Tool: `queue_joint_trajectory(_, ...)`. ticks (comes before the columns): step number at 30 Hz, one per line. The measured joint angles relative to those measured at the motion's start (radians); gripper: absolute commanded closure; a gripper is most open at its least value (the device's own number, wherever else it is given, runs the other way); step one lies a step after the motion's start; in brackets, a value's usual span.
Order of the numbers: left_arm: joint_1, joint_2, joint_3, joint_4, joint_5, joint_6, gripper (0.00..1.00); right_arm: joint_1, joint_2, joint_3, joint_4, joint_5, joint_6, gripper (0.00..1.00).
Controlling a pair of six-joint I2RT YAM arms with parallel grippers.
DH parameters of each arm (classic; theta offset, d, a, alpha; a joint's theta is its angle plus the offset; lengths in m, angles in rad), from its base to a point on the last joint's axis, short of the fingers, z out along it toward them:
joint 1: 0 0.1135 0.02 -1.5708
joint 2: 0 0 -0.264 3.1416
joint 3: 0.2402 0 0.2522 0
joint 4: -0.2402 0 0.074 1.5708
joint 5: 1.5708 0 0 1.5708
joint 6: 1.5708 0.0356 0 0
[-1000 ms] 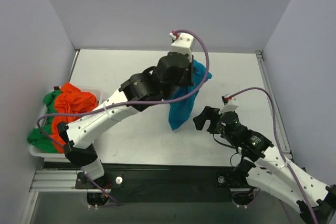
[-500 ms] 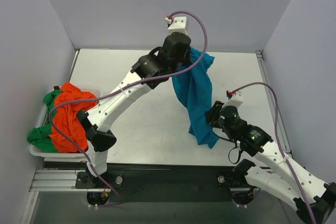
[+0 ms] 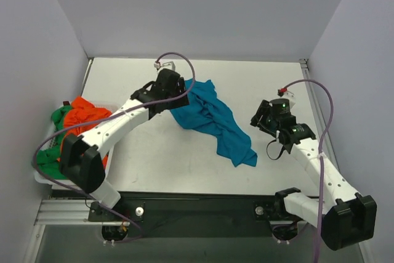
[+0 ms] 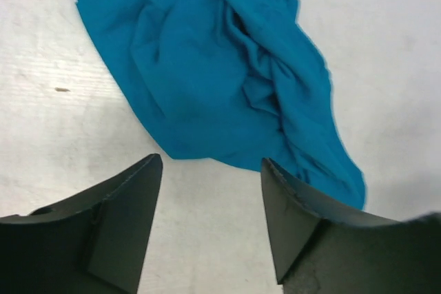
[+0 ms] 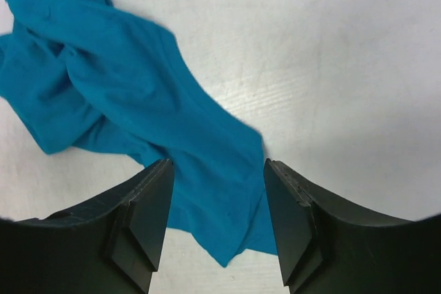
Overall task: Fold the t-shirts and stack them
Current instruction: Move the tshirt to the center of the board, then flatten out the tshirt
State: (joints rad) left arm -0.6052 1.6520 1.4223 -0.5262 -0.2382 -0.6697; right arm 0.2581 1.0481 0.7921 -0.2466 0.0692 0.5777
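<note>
A teal-blue t-shirt (image 3: 212, 121) lies crumpled on the table in a long diagonal heap, with neither gripper holding it. My left gripper (image 3: 175, 99) is at its upper left end, open; in the left wrist view (image 4: 210, 170) only bare table shows between the fingers, with the shirt (image 4: 227, 80) just ahead. My right gripper (image 3: 259, 119) hovers open to the right of the shirt; in the right wrist view (image 5: 217, 170) the shirt's lower corner (image 5: 207, 170) lies on the table below the gap. The orange t-shirt (image 3: 83, 118) and green t-shirt (image 3: 56, 116) are piled at the left.
The white basket (image 3: 43, 178) holding the orange and green shirts sits at the table's left edge. Grey walls close in the left, back and right sides. Purple cables loop over both arms.
The left gripper let go of the hanging teal shirt and swung down to the left. The shirt dropped flat onto the table. The right gripper pulled back to the right, jaws apart.
</note>
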Motion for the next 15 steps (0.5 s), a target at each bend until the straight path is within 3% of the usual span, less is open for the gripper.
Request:
queue_joint_trajectory(3,-0.024,-0.154,-0.166,0.091,0.028,-0.050,0.40,0.034,0.004,-0.058,0.033,-0.027,0.003,0.41)
queue_joint_trajectory(6,-0.043,-0.204,-0.301,0.187,0.063,-0.093,0.43,0.072,0.040,-0.160,0.080,-0.061,0.029,0.42)
queue_joint_trajectory(15,0.001,0.021,-0.394,0.262,0.098,-0.147,0.43,0.124,0.154,-0.283,0.181,-0.104,0.100,0.43)
